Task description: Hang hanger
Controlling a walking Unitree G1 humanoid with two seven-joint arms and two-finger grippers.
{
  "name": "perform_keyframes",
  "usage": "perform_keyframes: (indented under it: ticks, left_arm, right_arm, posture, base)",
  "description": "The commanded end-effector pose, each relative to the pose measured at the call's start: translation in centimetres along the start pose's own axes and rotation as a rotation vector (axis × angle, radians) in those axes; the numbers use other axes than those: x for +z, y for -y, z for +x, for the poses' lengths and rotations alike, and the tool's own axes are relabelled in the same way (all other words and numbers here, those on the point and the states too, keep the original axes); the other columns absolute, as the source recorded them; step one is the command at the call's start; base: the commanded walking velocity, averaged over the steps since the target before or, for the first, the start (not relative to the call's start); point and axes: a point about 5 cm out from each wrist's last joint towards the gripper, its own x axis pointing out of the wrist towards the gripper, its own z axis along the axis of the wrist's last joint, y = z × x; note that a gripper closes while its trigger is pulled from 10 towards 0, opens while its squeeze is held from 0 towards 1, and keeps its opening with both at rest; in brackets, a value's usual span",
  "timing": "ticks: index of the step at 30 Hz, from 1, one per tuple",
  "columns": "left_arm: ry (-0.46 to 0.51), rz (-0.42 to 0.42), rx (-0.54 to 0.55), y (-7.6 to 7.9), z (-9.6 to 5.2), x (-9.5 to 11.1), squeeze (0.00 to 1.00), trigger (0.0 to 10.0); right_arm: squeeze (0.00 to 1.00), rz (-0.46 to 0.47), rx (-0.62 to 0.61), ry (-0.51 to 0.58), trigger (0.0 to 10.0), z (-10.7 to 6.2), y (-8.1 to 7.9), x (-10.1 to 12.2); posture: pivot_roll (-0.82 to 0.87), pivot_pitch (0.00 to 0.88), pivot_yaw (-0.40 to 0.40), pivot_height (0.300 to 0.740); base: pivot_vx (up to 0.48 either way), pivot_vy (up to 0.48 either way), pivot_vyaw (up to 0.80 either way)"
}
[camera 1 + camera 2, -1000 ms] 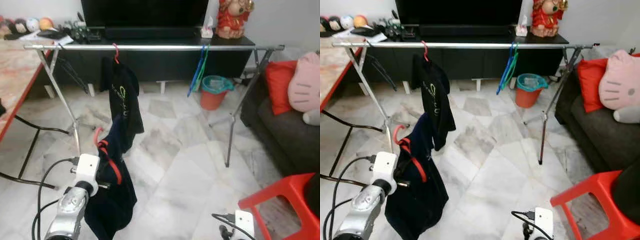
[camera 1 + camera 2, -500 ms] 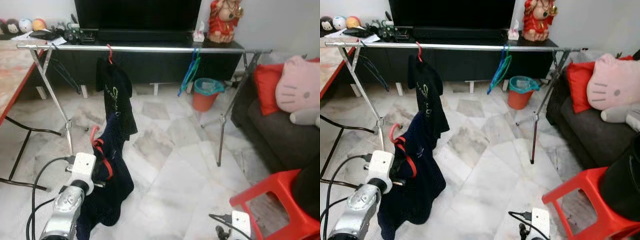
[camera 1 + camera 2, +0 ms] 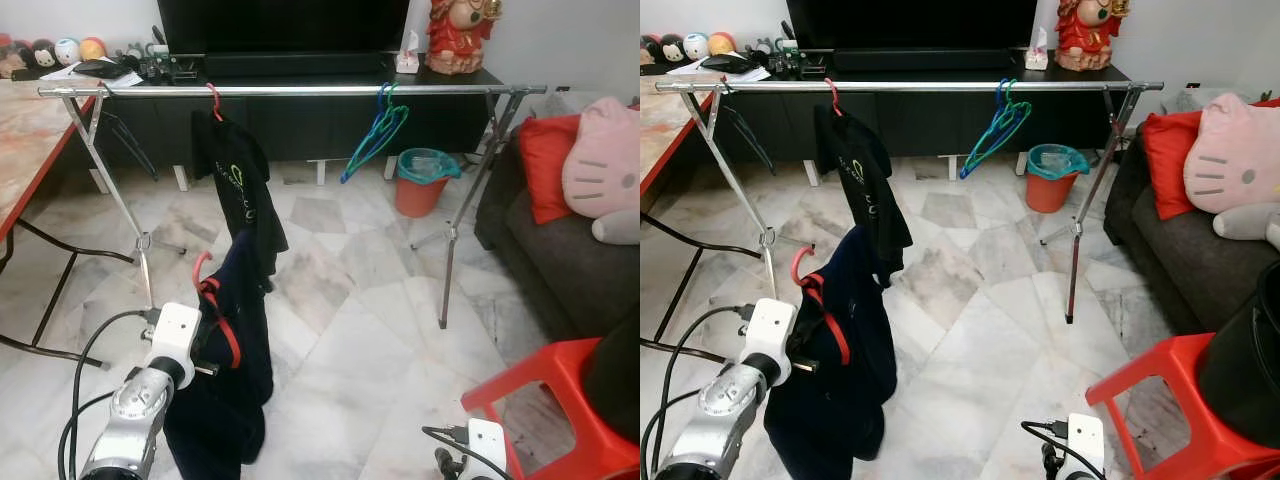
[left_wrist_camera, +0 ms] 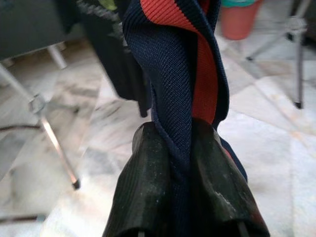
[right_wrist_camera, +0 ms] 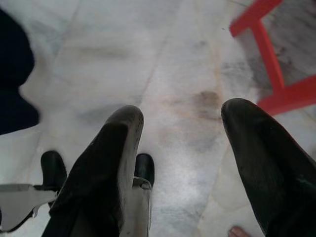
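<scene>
left gripper (image 4: 190, 143) clamped on the navy shirt (image 3: 235, 360) over its red hanger (image 3: 207, 285), held low and well short of the rail (image 3: 300, 90), hook up for hanging. right gripper (image 5: 180, 143) idle, fingers apart above floor.

You won't find a word you can read here — the black shirt (image 3: 240, 185) hanging on the rail (image 3: 300, 90) carries a yellow-green print on its chest, but it's too small and creased to make out.
</scene>
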Motion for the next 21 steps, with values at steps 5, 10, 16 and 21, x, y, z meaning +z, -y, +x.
perform_keyframes:
  ticks: [5,10,16,21]
  left_arm:
    - [0.043,0.048,-0.21,0.5,0.7,3.2,0.0,10.0]
    - [0.004,0.113,-0.357,1.4,0.7,4.0,0.0,10.0]
    - [-0.027,0.149,-0.451,2.6,0.6,5.2,0.0,10.0]
    - [-0.05,0.13,-0.5,3.8,0.8,6.7,0.0,10.0]
  right_arm:
    - [0.0,-0.232,0.109,-0.031,10.0,0.2,-0.4,0.6]
    - [0.0,-0.367,0.151,-0.038,10.0,0.2,-0.6,1.0]
    - [0.0,-0.48,0.181,-0.001,10.0,0.2,-0.7,1.7]
    - [0.0,-0.572,0.237,0.015,10.0,0.2,-0.9,2.1]
  posture:
    - [0.07,0.0,-0.035,0.74]
    - [0.05,0.0,-0.036,0.74]
    - [0.03,0.0,-0.048,0.74]
    - [0.02,0.0,-0.066,0.74]
  base:
    - [0.0,0.0,0.0]
    - [0.0,0.0,0.0]
    - [0.0,0.0,0.0]
    - [0.0,0.0,0.0]
